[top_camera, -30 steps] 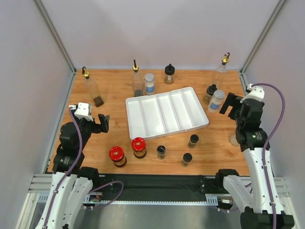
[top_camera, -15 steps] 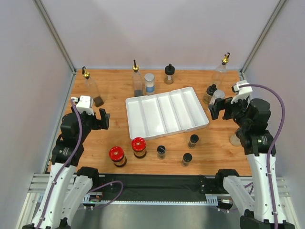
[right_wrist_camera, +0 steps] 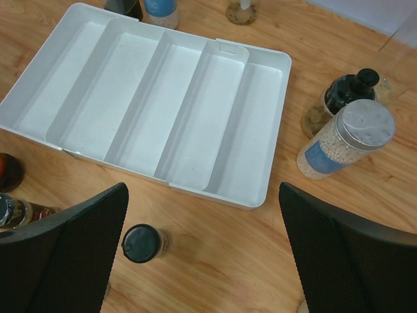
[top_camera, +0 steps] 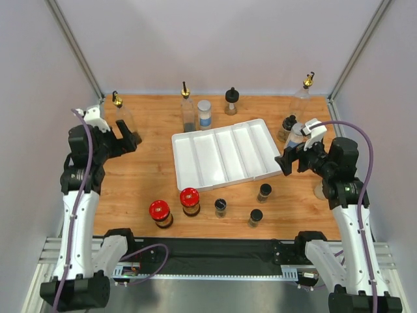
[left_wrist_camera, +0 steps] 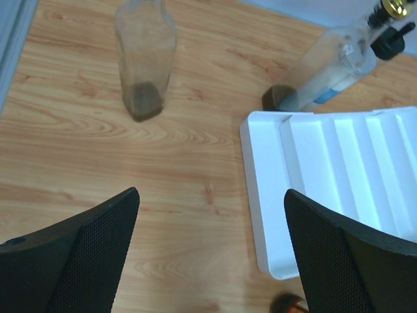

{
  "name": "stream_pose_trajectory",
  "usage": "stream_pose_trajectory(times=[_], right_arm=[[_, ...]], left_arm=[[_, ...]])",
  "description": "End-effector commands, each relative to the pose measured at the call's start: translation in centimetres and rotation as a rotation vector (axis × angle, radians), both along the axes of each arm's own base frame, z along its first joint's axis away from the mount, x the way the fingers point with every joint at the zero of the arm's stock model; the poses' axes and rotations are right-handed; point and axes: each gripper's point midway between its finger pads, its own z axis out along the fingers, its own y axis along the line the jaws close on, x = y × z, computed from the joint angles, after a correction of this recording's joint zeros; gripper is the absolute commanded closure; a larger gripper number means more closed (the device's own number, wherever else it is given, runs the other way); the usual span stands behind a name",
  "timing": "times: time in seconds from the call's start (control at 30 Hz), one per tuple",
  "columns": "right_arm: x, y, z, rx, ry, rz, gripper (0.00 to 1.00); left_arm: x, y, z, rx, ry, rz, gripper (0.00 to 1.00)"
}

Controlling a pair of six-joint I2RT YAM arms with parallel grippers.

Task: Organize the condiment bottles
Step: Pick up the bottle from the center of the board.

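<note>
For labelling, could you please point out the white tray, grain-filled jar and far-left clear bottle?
white tray (right_wrist_camera: 189, 117): right wrist view, compartment floor.
grain-filled jar (right_wrist_camera: 368, 124): right wrist view, lid.
far-left clear bottle (left_wrist_camera: 144, 52): left wrist view, body.

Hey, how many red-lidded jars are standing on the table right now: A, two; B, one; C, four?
A: the left red-lidded jar and the right red-lidded jar stand side by side on the near side of the white tray; no other lid is red.
</note>
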Motion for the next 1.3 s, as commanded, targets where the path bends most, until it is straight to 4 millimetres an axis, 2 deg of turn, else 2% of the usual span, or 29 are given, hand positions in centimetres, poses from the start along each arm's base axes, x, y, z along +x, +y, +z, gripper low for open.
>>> stream_pose_trajectory(times=[0.0,0.03,0.07,0.1,0.13,0.17,0.2,0.23,0.37,0.4,0.43,0.5,0.53,0.63,0.9,1.07,1.27], right_arm=[[0.7,0.8,0.3,0.014,-0.044,0.044,0.0],[0.7,0.8,-0.4,0.02,-0.031,0.045,0.0],[0.7,1.0,-0.6,0.026,-0.025,0.054,0.0],[0.7,1.0,-0.7,0.026,-0.021,0.054,0.0],[0.7,0.9,-0.9,0.025,-0.016,0.05,0.0],[0.6,0.9,-1.1,0.023,-0.012,0.05,0.0],[0.5,0.9,-1.1,0.022,-0.018,0.051,0.0],[0.5,0.9,-1.3,0.023,-0.015,0.052,0.0],[0.2,0.8,-1.7,0.015,-0.002,0.047,0.0],[0.2,0.7,-1.7,0.014,-0.005,0.043,0.0],[0.2,0.7,-1.7,0.012,-0.006,0.043,0.0],[0.1,0.7,-1.9,0.011,-0.001,0.044,0.0],[0.1,0.7,-1.9,0.012,0.001,0.045,0.0],[0.0,0.9,-1.9,0.015,0.003,0.05,0.0],[0.2,0.7,-2.2,0.007,0.01,0.04,0.0],[0.4,0.6,-2.5,0.005,0.022,0.035,0.0],[0.5,0.3,-2.5,-0.004,0.02,0.025,0.0]], left_arm=[[1.6,0.5,2.3,-0.149,0.016,0.047,0.0],[2.8,0.9,1.3,-0.166,0.071,0.065,0.0],[3.1,1.5,0.8,-0.163,0.108,0.101,0.0],[4.4,2.1,0.9,-0.161,0.136,0.121,0.0],[4.8,2.8,0.4,-0.151,0.167,0.158,0.0],[5.4,3.1,0.4,-0.146,0.179,0.172,0.0],[6.2,3.4,1.3,-0.139,0.165,0.182,0.0],[7.3,4.1,0.5,-0.132,0.19,0.208,0.0],[10.7,5.4,0.6,-0.117,0.182,0.249,0.03],[11.6,5.7,1.4,-0.112,0.163,0.254,0.04],[12.7,6.0,0.4,-0.105,0.192,0.262,0.05],[14.0,6.5,1.2,-0.092,0.175,0.272,0.08],[14.8,6.7,0.5,-0.086,0.189,0.272,0.09],[16.5,7.0,0.4,-0.072,0.17,0.269,0.1],[19.8,7.6,-0.7,-0.021,0.162,0.234,0.18],[20.9,7.1,-0.1,0.022,0.149,0.206,0.25],[21.3,6.4,-0.4,0.08,0.157,0.204,0.36]])
